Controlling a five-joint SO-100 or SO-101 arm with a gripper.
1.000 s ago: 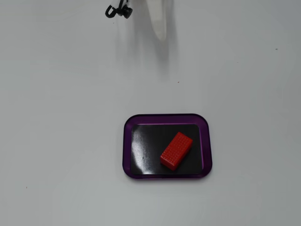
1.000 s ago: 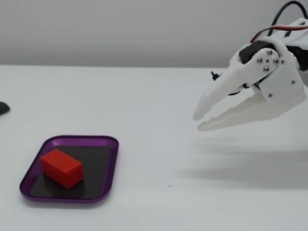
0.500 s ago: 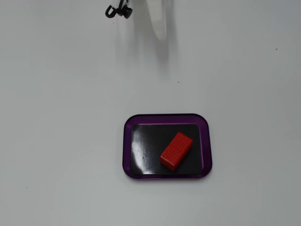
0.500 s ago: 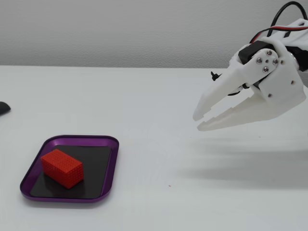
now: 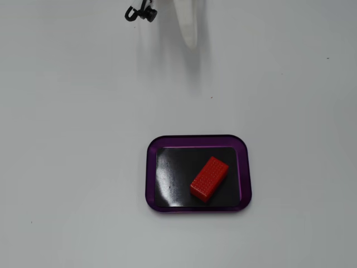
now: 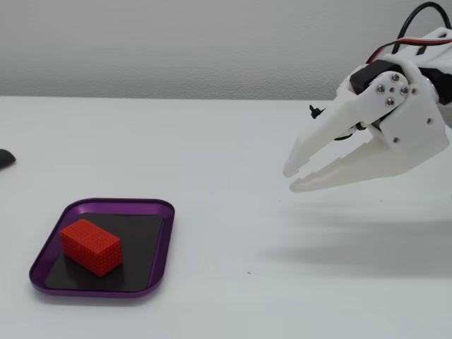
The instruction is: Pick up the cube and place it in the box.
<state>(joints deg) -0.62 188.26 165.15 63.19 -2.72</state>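
Observation:
The red cube point(image 5: 209, 178) lies at a slant on the black floor of the purple-rimmed box point(image 5: 150, 173); in the side fixed view the cube point(image 6: 90, 246) rests toward the left of the box point(image 6: 120, 203). My white gripper point(image 6: 289, 180) hovers above the table far to the right of the box, pointing down-left. Its jaws lie almost together with nothing between them. From above only the gripper's tip point(image 5: 191, 40) shows at the top edge, well away from the box.
A small black clip point(image 5: 139, 12) lies on the white table near the top edge, left of the gripper. A dark object point(image 6: 4, 158) pokes in at the left edge of the side view. Red and black cables point(image 6: 417, 28) run behind the arm.

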